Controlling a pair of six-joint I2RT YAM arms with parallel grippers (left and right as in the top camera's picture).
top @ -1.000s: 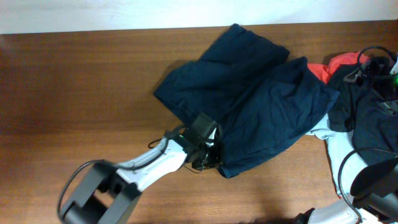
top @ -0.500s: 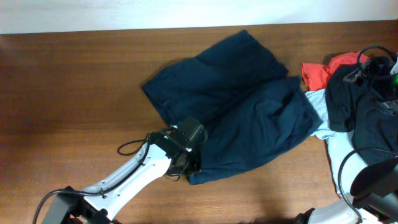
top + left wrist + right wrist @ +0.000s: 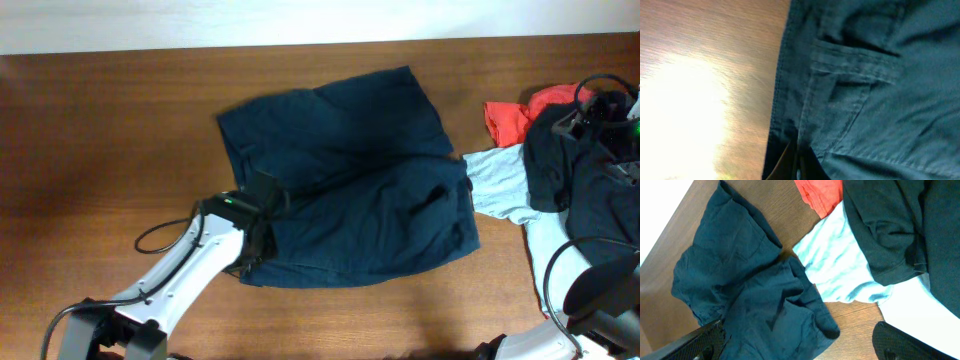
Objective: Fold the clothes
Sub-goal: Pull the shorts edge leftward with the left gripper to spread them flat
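- Lying open across the middle of the overhead view, the dark navy blue woven shorts [image 3: 345, 190] rest on the brown wooden table [image 3: 100, 150]. The waistband is at frame left and the two wide legs reach toward the right.
- The left gripper [image 3: 794, 167] sits at the lower-left corner of the waistband. Its fingers are pressed together, and the wrist view shows the fabric's stitched edge running straight down into them, so it appears to be pinching that corner.
- The right gripper [image 3: 797, 337] hangs over the right side of the scene with its fingers spread wide, one at each bottom corner of its own view. It holds nothing.
- At the right of the overhead view lie a light blue T-shirt [image 3: 495, 180], a red garment [image 3: 510, 115] above it and a black garment [image 3: 590, 190] at the frame edge. The hem of the lower leg lies right against the T-shirt's sleeve.
- As a judgement, the laying-out stage looks nearly done, though the lower leg is still deeply rumpled near its hem.
- No fold shows yet. Bringing one leg over the other and then doubling the length both appear to be left to do.
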